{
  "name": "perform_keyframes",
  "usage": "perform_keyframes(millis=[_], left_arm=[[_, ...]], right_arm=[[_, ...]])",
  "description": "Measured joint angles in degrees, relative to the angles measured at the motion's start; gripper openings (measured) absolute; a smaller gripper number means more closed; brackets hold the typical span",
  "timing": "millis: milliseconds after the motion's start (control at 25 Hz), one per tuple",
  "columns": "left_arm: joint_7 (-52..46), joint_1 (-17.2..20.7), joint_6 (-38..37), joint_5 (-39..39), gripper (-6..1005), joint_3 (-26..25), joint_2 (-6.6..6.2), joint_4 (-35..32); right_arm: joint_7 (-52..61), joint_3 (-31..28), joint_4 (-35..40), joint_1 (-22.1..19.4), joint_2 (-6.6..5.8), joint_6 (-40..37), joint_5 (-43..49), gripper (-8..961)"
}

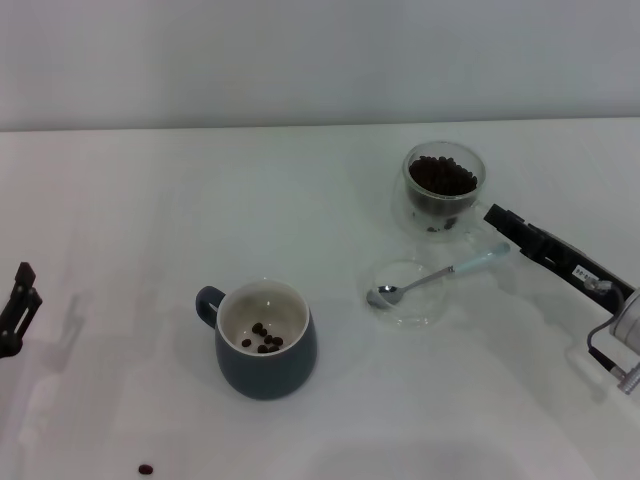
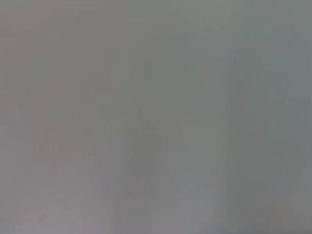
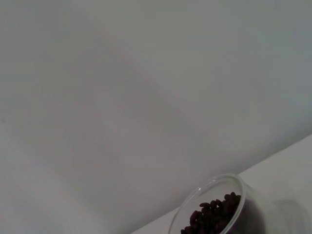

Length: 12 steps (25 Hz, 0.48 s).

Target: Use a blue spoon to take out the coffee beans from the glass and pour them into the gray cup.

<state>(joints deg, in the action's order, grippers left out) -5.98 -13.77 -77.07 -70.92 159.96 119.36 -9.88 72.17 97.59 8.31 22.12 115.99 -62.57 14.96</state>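
The gray cup (image 1: 265, 345) stands at the front middle of the white table, handle to the left, with several coffee beans (image 1: 265, 337) inside. The glass (image 1: 443, 188) stands at the back right, heaped with coffee beans (image 1: 443, 176); it also shows in the right wrist view (image 3: 214, 207). The blue spoon (image 1: 435, 278) lies flat between them, its bowl resting in a flat clear dish (image 1: 412, 300) and its pale handle end pointing right. My right gripper (image 1: 495, 216) is just right of the glass and above the spoon's handle end, holding the glass. My left gripper (image 1: 18, 305) is parked at the far left edge.
One loose bean (image 1: 146, 469) lies on the table at the front left. The left wrist view shows only a plain pale surface. A pale wall runs behind the table's far edge (image 1: 250, 127).
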Motion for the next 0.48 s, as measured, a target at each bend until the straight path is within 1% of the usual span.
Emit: perform_keyframes(millis=[80,160,240,360,480], left_arm=[[0.00,0.07,0.00,0.00,817,0.00,0.00,-0.04],[0.00,0.13,0.00,0.00,816,0.00,0.00,-0.07],[0.00,0.14,0.00,0.00,816,0.00,0.00,-0.11],[0.00,0.14,-0.01,0.00,816,0.00,0.00,-0.16],[0.00,0.14,-0.01,0.00,816,0.00,0.00,-0.16]], right_arm=[[-0.14,-0.01,0.01,0.04,0.02,0.21,-0.08,339],[-0.49,-0.34,0.03,0.00,-0.03,0.30,-0.30,340],[-0.85,-1.41,0.03,-0.26,-0.35,0.23,-0.49,341],[-2.46,-4.86,-0.01,-1.20,-0.65,-0.43,-0.58,342],[-7.86,-10.34,-0.22,-2.34,-0.74,-2.06,-0.59,344]])
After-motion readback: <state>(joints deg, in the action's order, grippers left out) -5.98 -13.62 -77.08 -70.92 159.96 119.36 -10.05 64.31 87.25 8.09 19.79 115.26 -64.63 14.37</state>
